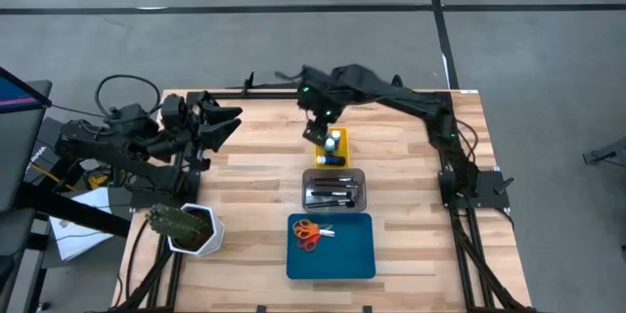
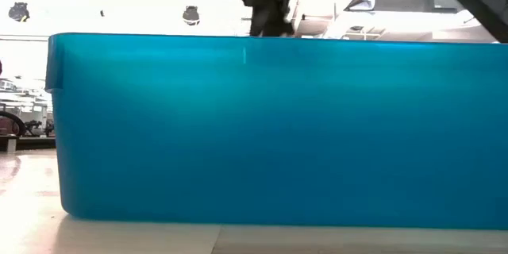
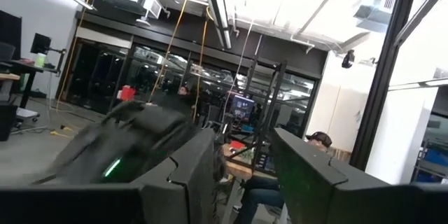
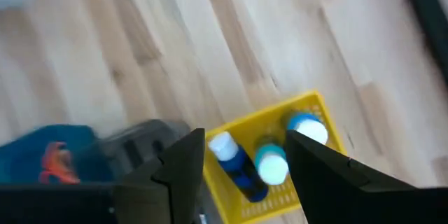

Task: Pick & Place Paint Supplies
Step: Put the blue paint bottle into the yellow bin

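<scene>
Three small blue bottles with white caps (image 4: 271,165) sit in the yellow tray (image 1: 318,156); one of them (image 4: 234,161) lies on its side. My right gripper (image 4: 245,143) hangs open above this tray (image 1: 318,129), holding nothing. Dark-handled paintbrushes (image 1: 333,193) lie in the clear tray (image 1: 360,178). Orange-handled scissors (image 1: 309,235) lie in the blue tray (image 1: 352,259). My left gripper (image 1: 233,124) waits open at the table's far left, raised and pointing out into the room (image 3: 245,182).
A green cactus in a white pot (image 1: 188,227) stands at the near left. The three trays form a row down the table's middle. In the low view, the blue tray's wall (image 2: 270,127) blocks almost everything. Bare wood lies left and right of the trays.
</scene>
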You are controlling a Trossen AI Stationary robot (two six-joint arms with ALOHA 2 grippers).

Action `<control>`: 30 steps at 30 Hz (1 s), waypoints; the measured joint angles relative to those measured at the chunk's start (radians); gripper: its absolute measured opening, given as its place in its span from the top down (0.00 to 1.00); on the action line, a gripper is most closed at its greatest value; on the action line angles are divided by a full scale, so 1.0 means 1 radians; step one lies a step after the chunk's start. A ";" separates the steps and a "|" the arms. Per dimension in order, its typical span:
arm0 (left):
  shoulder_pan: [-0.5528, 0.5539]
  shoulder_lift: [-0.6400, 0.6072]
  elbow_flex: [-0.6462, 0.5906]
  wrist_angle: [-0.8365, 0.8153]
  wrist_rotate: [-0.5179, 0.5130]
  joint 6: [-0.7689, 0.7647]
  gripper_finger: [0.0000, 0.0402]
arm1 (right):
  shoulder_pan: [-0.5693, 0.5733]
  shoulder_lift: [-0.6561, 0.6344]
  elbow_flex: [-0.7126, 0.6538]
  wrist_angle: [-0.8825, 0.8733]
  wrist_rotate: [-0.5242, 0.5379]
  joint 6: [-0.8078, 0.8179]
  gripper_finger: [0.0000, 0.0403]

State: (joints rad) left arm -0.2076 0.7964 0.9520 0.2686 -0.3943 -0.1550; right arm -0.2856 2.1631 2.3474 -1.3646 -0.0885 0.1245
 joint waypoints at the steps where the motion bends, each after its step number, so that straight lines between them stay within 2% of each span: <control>1: 0.002 0.000 0.000 -0.001 0.000 0.000 0.65 | 0.005 -0.028 0.000 0.002 -0.001 0.000 0.52; 11: 0.003 0.000 0.000 -0.020 -0.001 0.001 0.65 | 0.082 -0.289 0.000 -0.001 0.007 -0.001 0.56; 17: 0.003 0.005 0.000 -0.085 -0.018 0.001 0.65 | 0.164 -0.385 0.000 -0.072 0.040 0.065 0.59; 23: 0.003 0.045 0.000 -0.153 -0.081 0.018 0.65 | 0.245 -0.473 0.000 -0.156 0.176 0.181 0.58; 30: 0.003 0.153 0.000 -0.156 -0.086 0.046 0.65 | 0.359 -0.583 0.000 -0.200 0.391 0.338 0.56</control>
State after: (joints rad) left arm -0.2050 0.9490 0.9520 0.1130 -0.4805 -0.1088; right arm 0.0734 1.5806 2.3471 -1.5650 0.3025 0.4627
